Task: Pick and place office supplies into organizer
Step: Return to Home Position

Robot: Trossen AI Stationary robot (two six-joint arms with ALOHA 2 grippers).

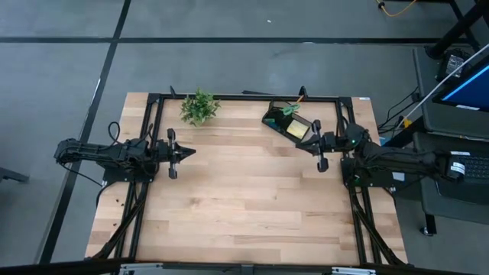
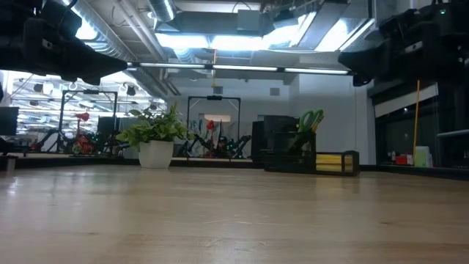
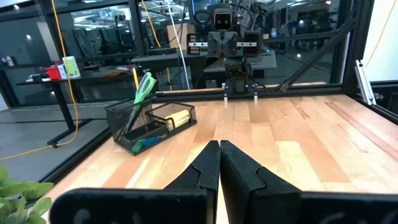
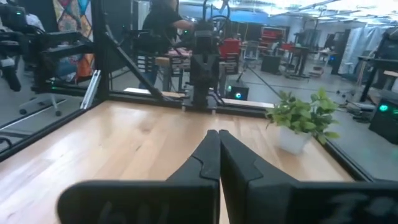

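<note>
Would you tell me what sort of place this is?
Most likely a robotics lab in an open industrial workspace. A left arm and right arm flank a wooden table, exposed ceiling ducts and strip lights run overhead, and workbenches stand in the room behind.

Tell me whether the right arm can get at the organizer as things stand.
Probably yes: the organizer sits close beside the right gripper, which is shut, with nothing visible standing between them.

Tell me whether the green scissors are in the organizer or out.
In. The green scissors stand tilted, handles up, inside the black organizer, next to the yellow sticky-note pad.
</note>
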